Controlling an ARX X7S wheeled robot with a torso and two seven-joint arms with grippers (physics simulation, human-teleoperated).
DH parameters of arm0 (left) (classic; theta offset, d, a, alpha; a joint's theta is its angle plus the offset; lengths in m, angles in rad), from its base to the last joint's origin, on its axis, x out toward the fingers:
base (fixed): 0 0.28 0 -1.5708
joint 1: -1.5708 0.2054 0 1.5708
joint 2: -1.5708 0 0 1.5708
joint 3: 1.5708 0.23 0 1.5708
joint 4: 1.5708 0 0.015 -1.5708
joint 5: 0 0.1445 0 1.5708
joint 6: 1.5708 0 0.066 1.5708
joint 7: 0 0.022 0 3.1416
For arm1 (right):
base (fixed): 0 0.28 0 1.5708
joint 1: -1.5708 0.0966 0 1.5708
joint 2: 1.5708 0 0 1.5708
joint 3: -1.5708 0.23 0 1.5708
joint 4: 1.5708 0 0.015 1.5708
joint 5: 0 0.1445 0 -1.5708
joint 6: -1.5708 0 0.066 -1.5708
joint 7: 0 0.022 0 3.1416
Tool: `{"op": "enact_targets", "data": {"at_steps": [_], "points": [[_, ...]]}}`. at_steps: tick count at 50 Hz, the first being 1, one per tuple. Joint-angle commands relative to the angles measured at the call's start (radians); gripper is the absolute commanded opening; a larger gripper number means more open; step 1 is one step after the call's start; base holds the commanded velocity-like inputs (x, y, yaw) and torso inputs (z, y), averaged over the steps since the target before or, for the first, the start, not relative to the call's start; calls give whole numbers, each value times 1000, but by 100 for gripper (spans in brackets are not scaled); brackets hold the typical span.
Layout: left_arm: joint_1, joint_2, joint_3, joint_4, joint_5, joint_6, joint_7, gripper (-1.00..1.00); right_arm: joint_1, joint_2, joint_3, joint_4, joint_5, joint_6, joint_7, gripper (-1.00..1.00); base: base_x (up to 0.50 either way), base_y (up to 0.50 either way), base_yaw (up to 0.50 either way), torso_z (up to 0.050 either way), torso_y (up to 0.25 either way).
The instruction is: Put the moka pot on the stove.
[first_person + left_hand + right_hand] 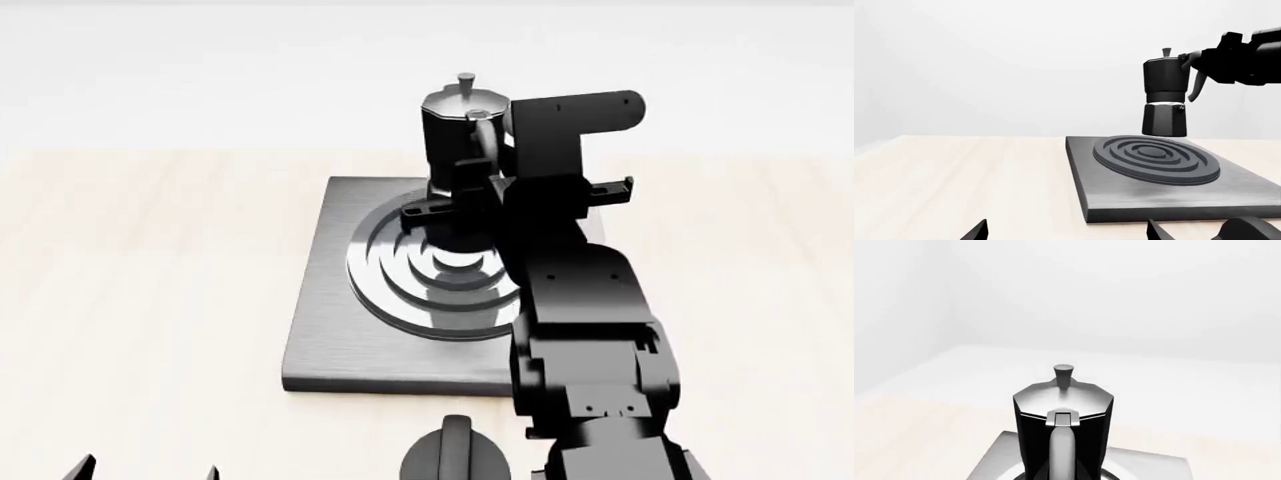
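Your right gripper [1195, 62] carries the moka pot [1165, 97] in the air, just above the far part of the burner.

You hold the pot by its curved handle, closed on it from the side, so the pot hangs upright and its base is free to come down flat; in the left wrist view a small gap shows between the base and the ring burner [1155, 159]. The stove [327, 310] lies flat on the wooden table [147, 290], with a round black dial knob [457, 462] near its front edge. Of your left gripper [1064, 231] only two dark fingertips show, well apart and with nothing between them. I can read no brand, label or writing on the pot or the stove.
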Motion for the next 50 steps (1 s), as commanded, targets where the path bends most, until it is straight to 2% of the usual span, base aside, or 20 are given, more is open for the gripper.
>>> {"op": "enact_targets", "data": {"at_steps": [1, 50], "points": [[-2, -1, 2, -2, -1, 1, -1, 100, 6, -1, 27, 0, -15, 23, 0, -100, 0, 0, 0, 0, 0], [-20, -1, 9, -26, -11, 6, -1, 100, -20, -1, 12, 0, 17, 50, -13, -100, 0, 0, 0, 0, 1]]}}
